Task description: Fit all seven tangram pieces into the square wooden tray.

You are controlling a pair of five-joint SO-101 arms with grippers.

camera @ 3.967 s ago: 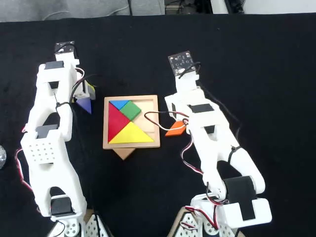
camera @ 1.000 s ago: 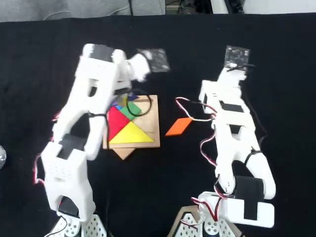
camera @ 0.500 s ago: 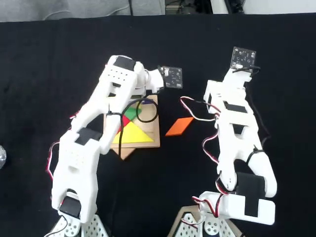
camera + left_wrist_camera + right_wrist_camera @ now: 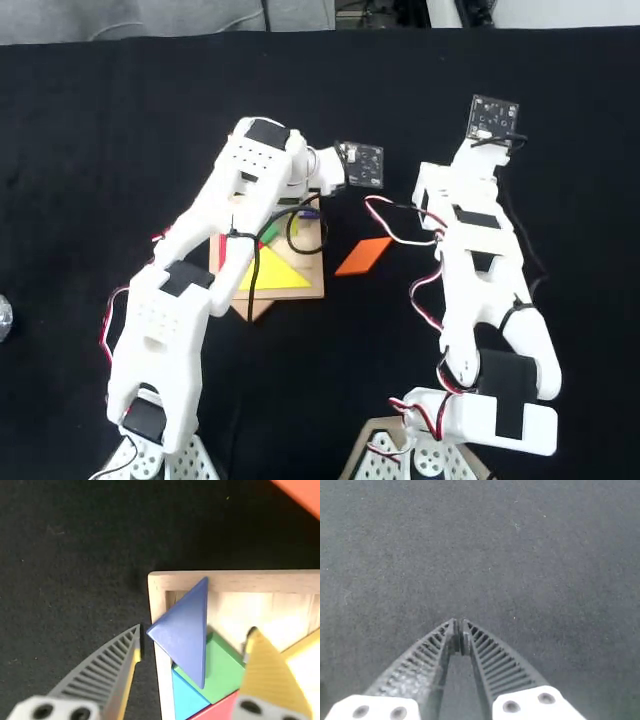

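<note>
My left gripper (image 4: 192, 635) hangs over a far corner of the square wooden tray (image 4: 235, 580). Its jaws stand open around a blue triangle (image 4: 185, 630). That triangle lies across the corner's rim and partly on the green square (image 4: 222, 667); one tip is just short of the grey finger (image 4: 131, 647), with a gap to the yellow finger (image 4: 257, 652). A light blue piece (image 4: 184, 697) and a red one sit beside the green. In the high view the left arm covers most of the tray (image 4: 314, 288); the yellow triangle (image 4: 275, 272) shows. My right gripper (image 4: 458, 637) is shut over bare cloth.
An orange parallelogram (image 4: 363, 255) lies on the black cloth between the tray and the right arm. A plain wooden triangle (image 4: 252, 308) pokes out at the tray's near edge. Cables loop over the tray's right side. A shiny object (image 4: 4, 316) sits at the far left.
The left arm has swung from the table's left side across the tray to its far right corner, bringing the blue triangle. The right arm pulled back from the orange parallelogram, then kept still.
</note>
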